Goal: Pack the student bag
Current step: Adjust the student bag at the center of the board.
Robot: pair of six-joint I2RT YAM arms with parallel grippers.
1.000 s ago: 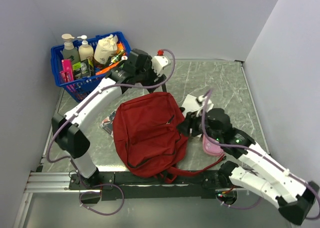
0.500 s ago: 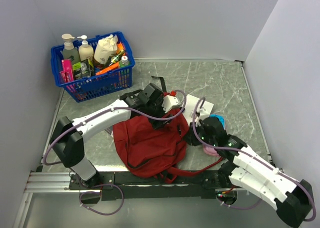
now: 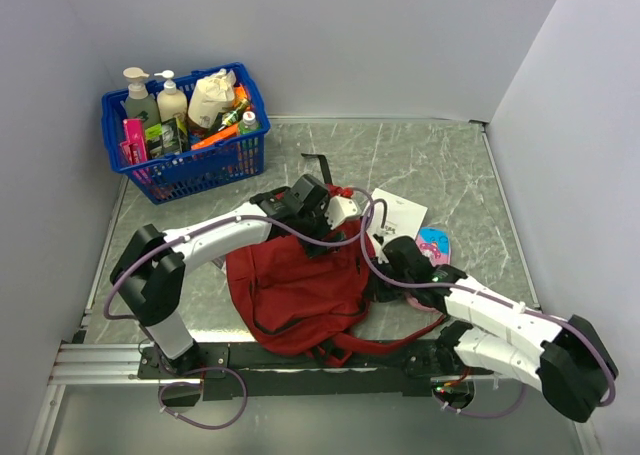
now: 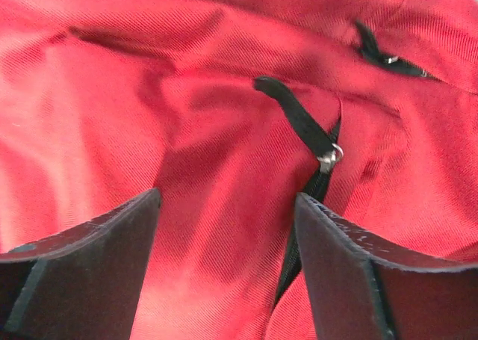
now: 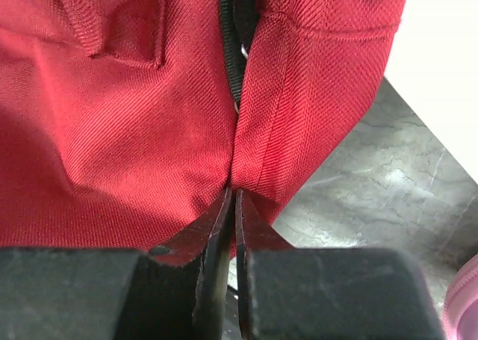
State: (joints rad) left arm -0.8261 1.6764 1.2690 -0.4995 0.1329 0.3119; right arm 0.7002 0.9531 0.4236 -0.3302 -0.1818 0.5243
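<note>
the left gripper hangs with its jaws wide over the upper part of the student bag, which lies slumped on the surface near the arms' bases, and a black zipper pull sits just ahead of its fingers. to the right, the right gripper is pinched nearly flat on a fold at the bag's side. looks to me like they're getting it open: the left one needs to drop and close on that pull while the right anchors the fabric.

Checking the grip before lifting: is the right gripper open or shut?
Shut on the student bag: the right gripper pinches a fold of its fabric between nearly touching fingertips.
</note>
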